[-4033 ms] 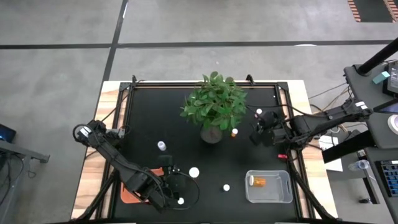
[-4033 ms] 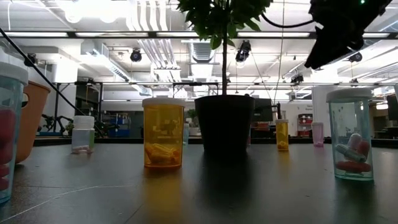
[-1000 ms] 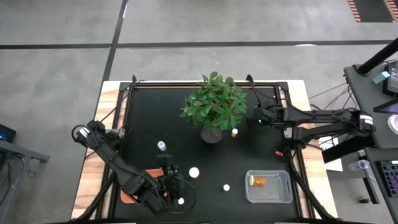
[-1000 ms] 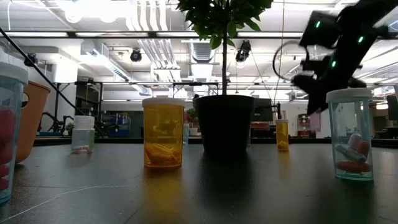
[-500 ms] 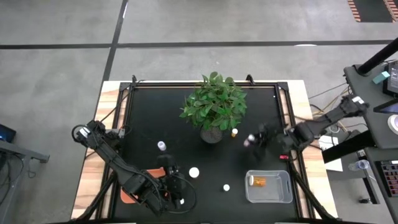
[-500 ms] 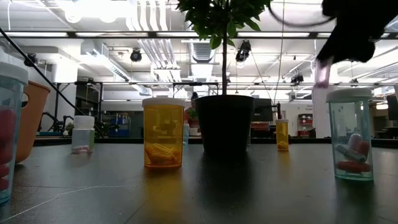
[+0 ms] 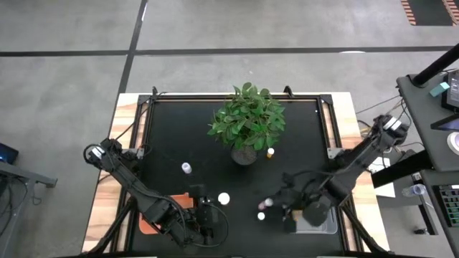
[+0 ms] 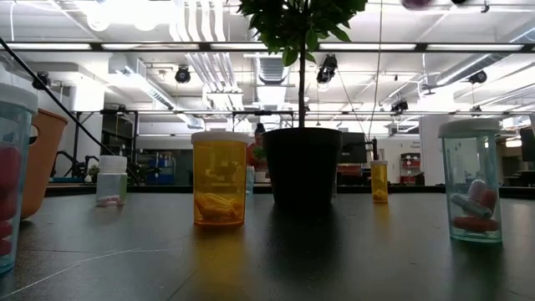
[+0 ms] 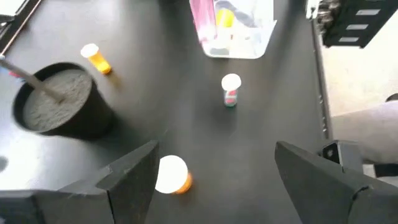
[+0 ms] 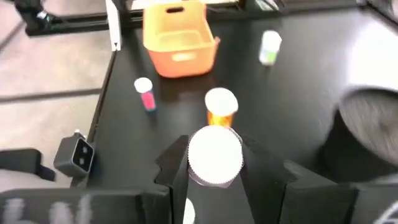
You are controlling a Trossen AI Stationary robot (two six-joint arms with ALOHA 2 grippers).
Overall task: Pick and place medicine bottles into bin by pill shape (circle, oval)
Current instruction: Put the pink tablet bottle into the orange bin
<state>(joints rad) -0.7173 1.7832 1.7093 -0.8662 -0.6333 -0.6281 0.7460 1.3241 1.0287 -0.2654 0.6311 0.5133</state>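
My right gripper [image 7: 272,205] is shut on a pinkish bottle with a white cap [image 10: 214,155]. It holds it above the table, just left of the clear bin [image 7: 326,223]. The bottle also shows as a pink blur in the left wrist view [image 9: 202,18]. My left gripper [image 7: 208,218] is open and empty near the front edge, beside the orange bin [image 7: 147,223]. An orange bottle [image 9: 171,174] stands on the table by one of its fingers. Other bottles stand upright on the table: one with red pills [image 7: 261,215], a white one [image 7: 186,168] and a small orange one [image 7: 270,153]. My right gripper pinches the pinkish bottle between its two fingers, on the sides just under the white cap [image 10: 214,177]. It reaches in from the table's right side. The bottle is lifted clear of the table, its cap up toward the wrist camera.
A potted plant [image 7: 247,122] stands at the table's middle far side, its dark pot [image 8: 301,167] wide in the low view. The clear bin holds an orange bottle [image 9: 225,17]. The orange bin [image 10: 177,34] lies partly under my left arm.
My right gripper has taken the pinkish bottle from the far right of the table and lifted it clear. It has carried it toward the near edge and leftward, past the plant, to just left of the clear bin. It has risen out of the top of the low view.
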